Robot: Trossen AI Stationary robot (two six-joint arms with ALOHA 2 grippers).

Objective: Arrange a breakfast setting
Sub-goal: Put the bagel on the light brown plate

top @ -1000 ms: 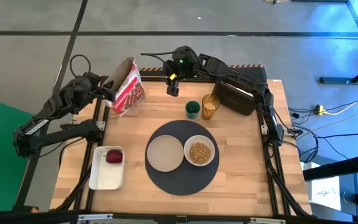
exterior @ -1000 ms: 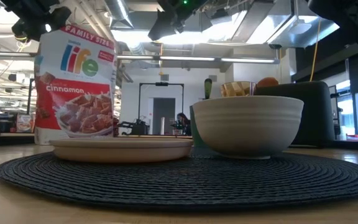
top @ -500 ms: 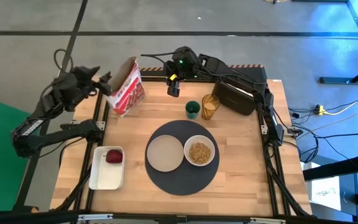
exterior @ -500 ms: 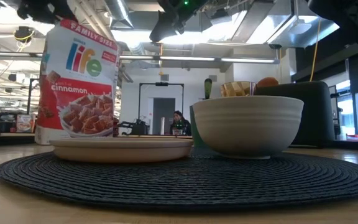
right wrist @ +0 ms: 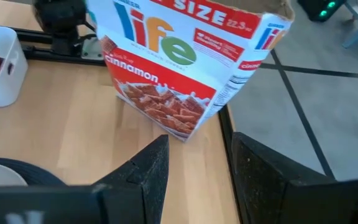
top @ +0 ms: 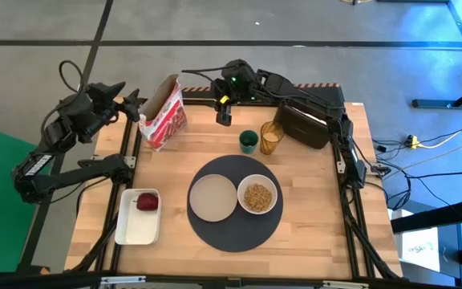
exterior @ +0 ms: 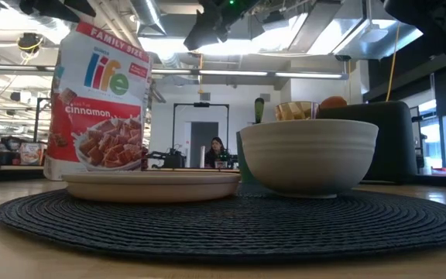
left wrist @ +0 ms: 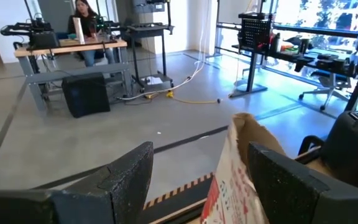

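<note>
The dark grey round mat [top: 235,231] lies at mid-table and bears the beige plate [top: 213,197] and the white bowl [top: 257,196], which holds cereal. The small green cup [top: 249,141] and the amber glass [top: 271,138] stand behind the mat. The red fruit [top: 147,201] lies in a white tray [top: 133,229]. A brown toasted round [exterior: 332,101] shows above the black toaster [top: 305,122]. A cereal box [top: 164,112] stands on its base at the far left corner. My left gripper [top: 128,106] is open, just left of the box and apart from it. My right gripper [top: 224,115] is open and empty above the far edge.
The cereal box's open top [left wrist: 244,134] shows beyond my left fingers, and its front [right wrist: 179,68] faces my right gripper. The table's near half around the mat is bare wood [top: 311,241] but for the white tray with the red fruit. A person sits at a desk in the room behind [left wrist: 82,18].
My left gripper has risen beside the cereal box. The box stands by itself on the table, its top tipped slightly toward the right.
</note>
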